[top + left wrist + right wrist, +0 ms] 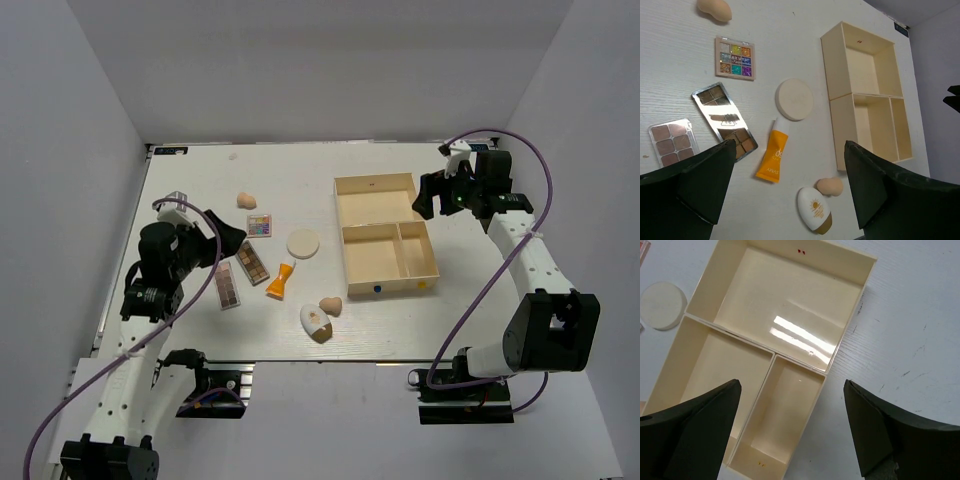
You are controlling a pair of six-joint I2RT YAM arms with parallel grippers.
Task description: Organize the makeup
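— Makeup point(303, 243) on the tabletop point(300, 170): where does it sit?

— All left of the cream box point(390, 290), whose three compartments hold nothing. There are two brown palettes point(252, 262) side by side, a glittery square palette point(735, 57), a round cream disc point(794, 99), an orange tube point(774, 159), a white egg-shaped bottle point(814, 209) and two peach sponges point(330, 305). One sponge is just beside the bottle, the other is far back.

— And the arms?

— The left gripper point(226, 240) hovers by the palettes, its fingers point(695, 185) spread wide and holding nothing. The right gripper point(432, 198) hangs above the box, equally wide and bare.

— Best first move?

— Probably the tube or a sponge, since both look easy to pinch. The left arm should come straight down, close across the tube's narrow width, and clear the box wall before letting go. The flat palettes look harder and probably need an edge grip.
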